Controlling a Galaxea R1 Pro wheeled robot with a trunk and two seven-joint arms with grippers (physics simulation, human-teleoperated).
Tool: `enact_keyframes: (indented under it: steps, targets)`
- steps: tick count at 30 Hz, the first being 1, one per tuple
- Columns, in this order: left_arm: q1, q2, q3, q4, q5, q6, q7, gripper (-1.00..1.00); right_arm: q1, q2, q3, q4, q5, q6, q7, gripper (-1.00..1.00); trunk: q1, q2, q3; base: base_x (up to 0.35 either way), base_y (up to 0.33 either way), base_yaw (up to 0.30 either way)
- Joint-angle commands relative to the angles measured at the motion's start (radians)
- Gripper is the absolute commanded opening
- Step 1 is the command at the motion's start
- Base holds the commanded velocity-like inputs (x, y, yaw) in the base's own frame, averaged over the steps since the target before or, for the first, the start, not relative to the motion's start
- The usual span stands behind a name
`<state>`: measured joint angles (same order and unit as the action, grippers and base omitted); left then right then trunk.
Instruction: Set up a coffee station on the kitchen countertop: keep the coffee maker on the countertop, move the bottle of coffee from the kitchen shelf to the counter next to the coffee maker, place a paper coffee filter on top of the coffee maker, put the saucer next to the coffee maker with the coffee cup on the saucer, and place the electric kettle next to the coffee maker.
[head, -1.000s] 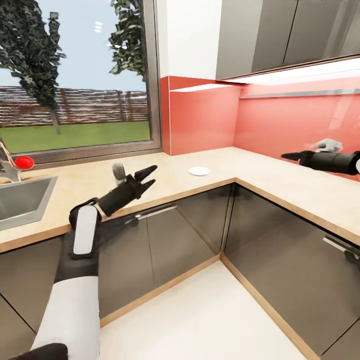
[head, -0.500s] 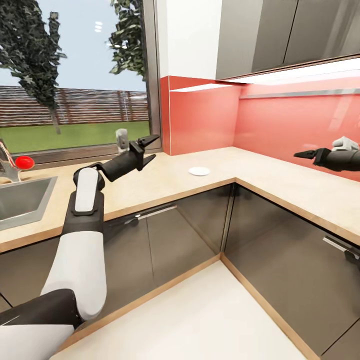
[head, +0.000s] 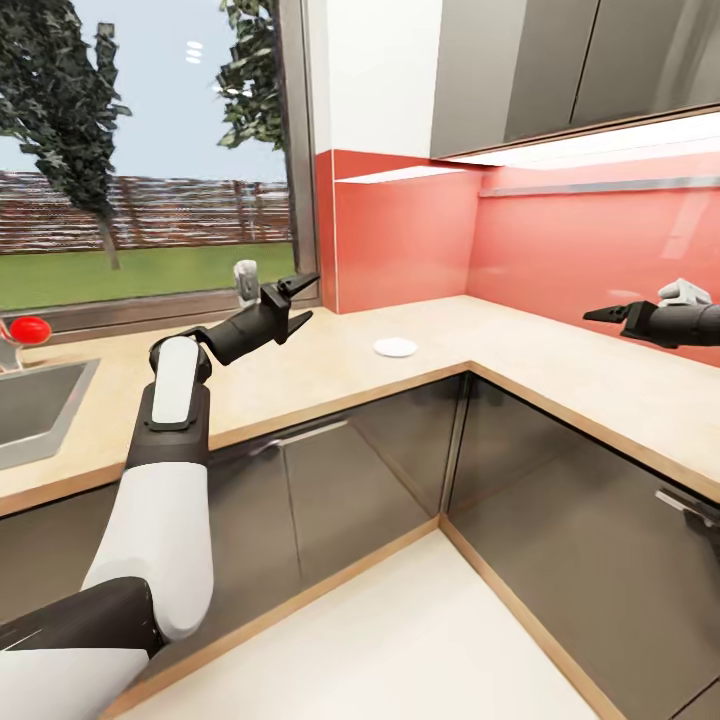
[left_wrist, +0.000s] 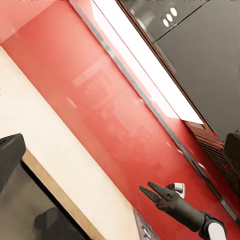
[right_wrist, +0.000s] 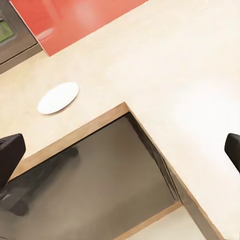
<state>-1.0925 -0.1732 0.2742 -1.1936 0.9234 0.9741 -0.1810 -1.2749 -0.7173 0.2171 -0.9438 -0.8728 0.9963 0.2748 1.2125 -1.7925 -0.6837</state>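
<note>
We see a small, flat, round white saucer (head: 396, 347) lying alone on the pale beige, lightly speckled L-shaped worktop (head: 560, 370), near the inside corner where the two runs meet and a little back from the front edge. In the right wrist view the saucer (right_wrist: 58, 98) looks like a thin matte disc with a soft rim, well apart from anything else, and the worktop (right_wrist: 175, 65) shows a thin wood-toned edge band above dark, glossy grey cabinet fronts.

Our left end effector (head: 290, 303) is raised over the worktop in front of the window; its two black pointed fingers are spread apart and hold nothing. Our right end effector (head: 605, 315) hangs above the right-hand run, in front of the glossy red backsplash (head: 580, 250); its dark tapered fingers are parted too and carry nothing, and in the left wrist view the right end effector (left_wrist: 154, 191) shows the same open fork.

A steel sink (head: 40, 400) is set into the worktop at the far left, with a red knob (head: 28, 329) above it. Smooth grey wall cabinets (head: 560, 70) hang above the backsplash.
</note>
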Motion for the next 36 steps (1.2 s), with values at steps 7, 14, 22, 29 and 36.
enact_keyframes:
  steps: [7, 14, 22, 29, 36]
  targets:
    - [-0.001, -0.001, 0.005, 0.0, -0.009, 0.006, -0.009, 1.0, -0.001, 0.0, 0.002, 0.0, 0.009, 0.001, 0.01, 1.0, 0.0, -0.001, -0.001, 0.298, -0.005, 0.0]
    - [-0.001, -0.001, 0.006, 0.001, -0.009, 0.007, -0.009, 1.0, -0.001, 0.001, 0.002, -0.001, 0.009, 0.001, 0.01, 1.0, 0.0, -0.001, -0.001, 0.324, 0.0, 0.0]
    - [-0.001, -0.001, 0.006, 0.035, -0.009, 0.006, -0.009, 1.0, -0.001, 0.001, 0.003, -0.001, 0.008, 0.001, 0.011, 1.0, 0.0, -0.001, -0.001, 0.209, -0.011, 0.104]
    - [-0.001, -0.001, 0.005, 0.041, -0.009, 0.006, -0.009, 1.0, -0.001, 0.002, 0.004, 0.0, 0.008, 0.001, 0.011, 1.0, 0.0, -0.001, -0.001, 0.148, -0.11, 0.08]
    - [-0.001, -0.001, 0.005, 0.07, -0.01, 0.006, -0.009, 1.0, -0.001, 0.002, 0.004, 0.0, 0.008, 0.001, 0.011, 1.0, 0.0, -0.001, -0.001, 0.207, -0.17, 0.144]
